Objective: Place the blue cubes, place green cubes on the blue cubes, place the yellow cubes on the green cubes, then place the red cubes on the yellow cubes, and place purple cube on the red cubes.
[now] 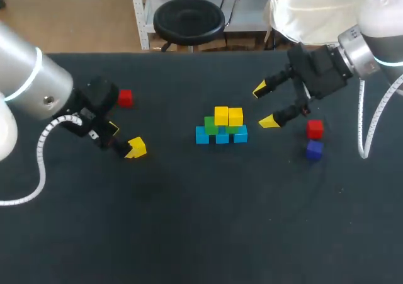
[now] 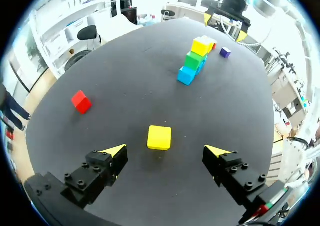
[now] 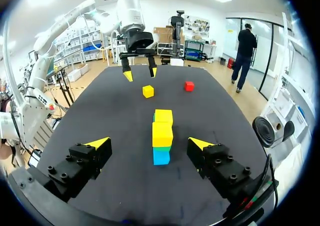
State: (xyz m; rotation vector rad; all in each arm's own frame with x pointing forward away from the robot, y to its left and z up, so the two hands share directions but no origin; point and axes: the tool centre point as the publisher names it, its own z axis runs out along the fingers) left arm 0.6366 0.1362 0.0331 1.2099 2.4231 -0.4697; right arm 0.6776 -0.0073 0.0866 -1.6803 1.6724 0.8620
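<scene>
Stacking done: small blue cubes [image 1: 221, 136], green cubes [image 1: 211, 125], two yellow cubes [image 1: 228, 116]
Yours left: loose yellow cube [image 1: 136, 147] (far left), red cubes [image 1: 315, 128], purple cube [image 1: 313, 150]
Left gripper [image 2: 166, 153], right gripper [image 1: 264, 106]: released

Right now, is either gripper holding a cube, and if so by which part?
Nothing is held. The loose yellow cube lies just ahead of the left gripper, untouched by its open fingers. The right gripper is open too.
</scene>
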